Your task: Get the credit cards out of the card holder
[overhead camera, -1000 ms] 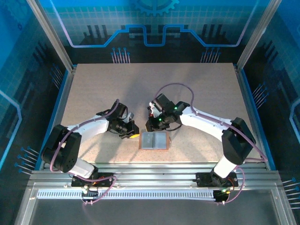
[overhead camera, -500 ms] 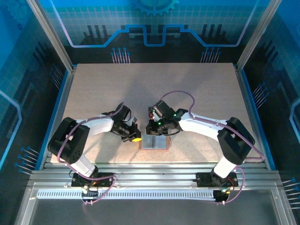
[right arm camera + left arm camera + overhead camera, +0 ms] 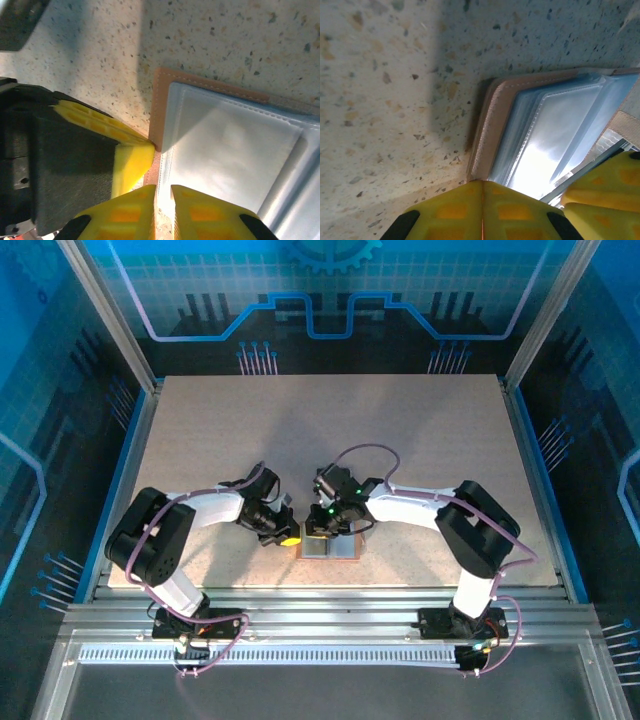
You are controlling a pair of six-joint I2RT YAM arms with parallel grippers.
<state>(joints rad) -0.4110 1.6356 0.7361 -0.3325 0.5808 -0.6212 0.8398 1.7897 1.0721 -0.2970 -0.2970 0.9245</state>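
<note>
The card holder (image 3: 341, 549) lies open on the table near the front edge, tan rim up, with pale blue-grey panels (image 3: 560, 120). No red credit cards show; the panels look whitish and glary. My left gripper (image 3: 482, 186) is shut, its yellow tips pressed on the holder's brown left edge (image 3: 492, 125). In the top view it (image 3: 289, 537) sits just left of the holder. My right gripper (image 3: 162, 192) stands over the same left edge (image 3: 159, 110), fingers a narrow gap apart, with the panel's edge running into that gap. From above, it (image 3: 318, 530) covers the holder's upper left.
The two grippers nearly touch: the left one's yellow finger (image 3: 131, 160) and black body (image 3: 60, 165) sit right beside my right fingers. The speckled table (image 3: 330, 430) stretches bare behind the arms. The metal front rail (image 3: 330, 615) runs close below the holder.
Both grippers have closed in on the holder. The left came down and slightly toward the front to its left edge; the right moved left and down over its left edge.
</note>
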